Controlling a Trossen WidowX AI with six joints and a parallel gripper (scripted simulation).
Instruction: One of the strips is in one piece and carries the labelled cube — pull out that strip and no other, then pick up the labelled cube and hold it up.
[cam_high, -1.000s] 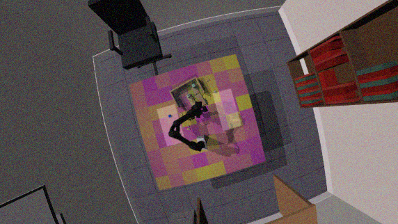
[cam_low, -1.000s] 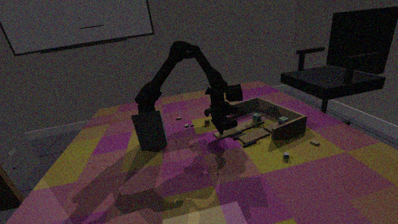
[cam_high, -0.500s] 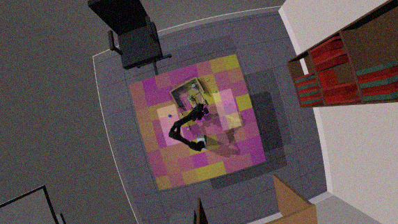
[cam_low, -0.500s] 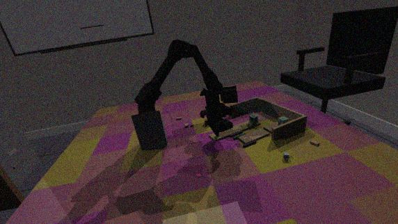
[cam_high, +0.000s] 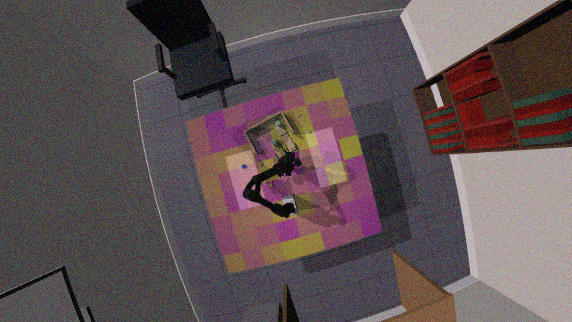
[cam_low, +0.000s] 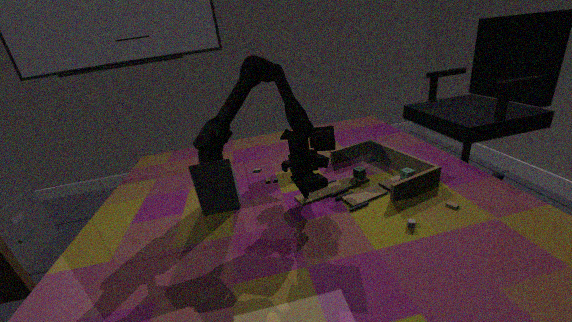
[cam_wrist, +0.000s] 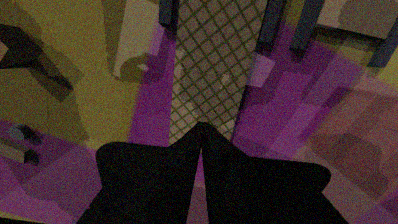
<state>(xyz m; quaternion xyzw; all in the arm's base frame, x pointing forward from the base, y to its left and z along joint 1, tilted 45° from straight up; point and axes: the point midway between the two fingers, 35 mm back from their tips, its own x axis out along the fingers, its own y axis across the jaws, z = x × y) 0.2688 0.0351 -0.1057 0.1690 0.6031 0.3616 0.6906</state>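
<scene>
Operating one pincer (cam_low: 305, 195) (cam_wrist: 202, 126): tips together, at the near end of one latticed strip (cam_low: 327, 191) (cam_wrist: 212, 65); whether it grips I cannot tell. One box (cam_low: 416, 187), cube (cam_low: 359, 173) on the strip.

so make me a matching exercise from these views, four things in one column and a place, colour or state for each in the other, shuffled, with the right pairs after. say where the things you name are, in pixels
Things
1. gripper (cam_high: 297, 163) (cam_low: 305, 194) (cam_wrist: 202, 126)
2. crosshatched strip (cam_low: 325, 191) (cam_wrist: 215, 60)
3. armchair (cam_high: 200, 67) (cam_low: 477, 117)
4. bookcase (cam_high: 504, 102)

Places, colours, states
a. black, standing off the table
b. running out ahead of the fingertips in the wrist view
c. filled partly with red and green items
d. shut, with its fingertips together

Right pairs: 1-d, 2-b, 3-a, 4-c
</scene>
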